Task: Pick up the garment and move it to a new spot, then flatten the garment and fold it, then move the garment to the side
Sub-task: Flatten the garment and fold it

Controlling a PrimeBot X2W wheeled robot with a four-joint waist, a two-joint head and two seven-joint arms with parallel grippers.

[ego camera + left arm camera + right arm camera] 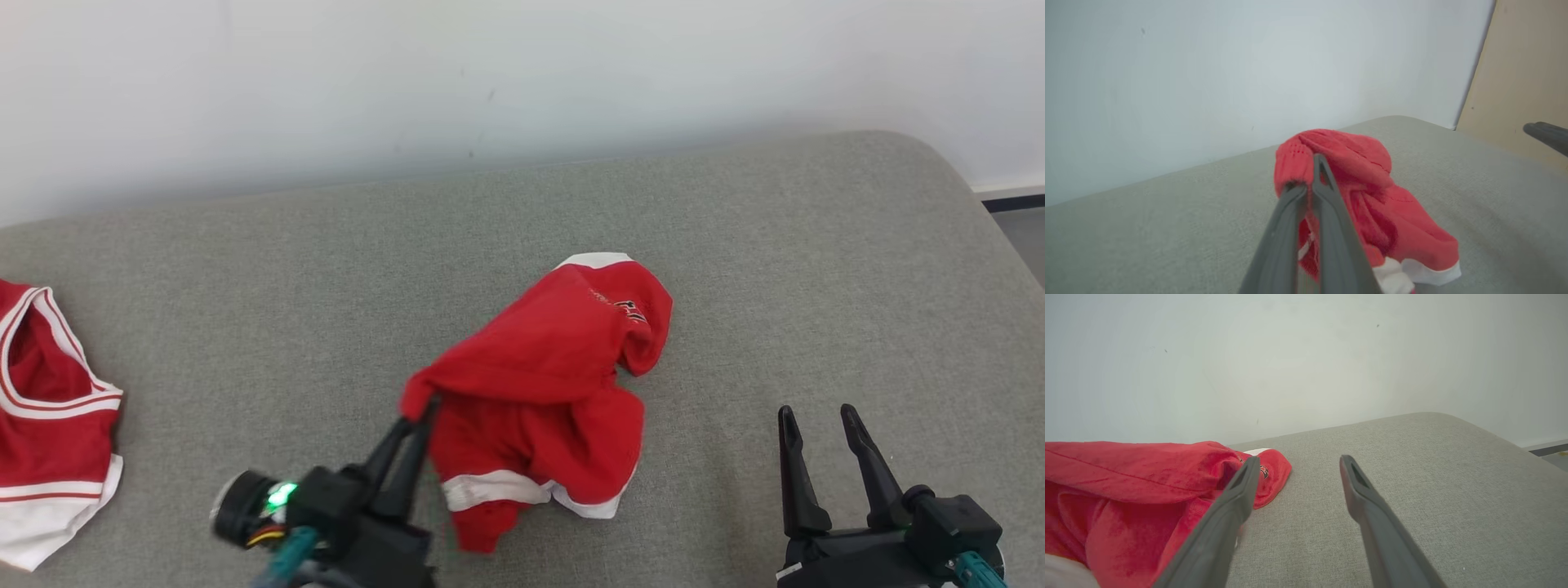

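left tool (417, 415) pinching red garment (547, 367) corner; right tool (816, 411) fingers spread, empty

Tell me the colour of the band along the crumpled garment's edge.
White band on the red garment; head view shows it best.

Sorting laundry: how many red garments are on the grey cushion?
2. A crumpled red-and-white garment lies centrally, pinched by the left tool; a red-and-white striped jersey lies at the head view's left edge, partly cropped.
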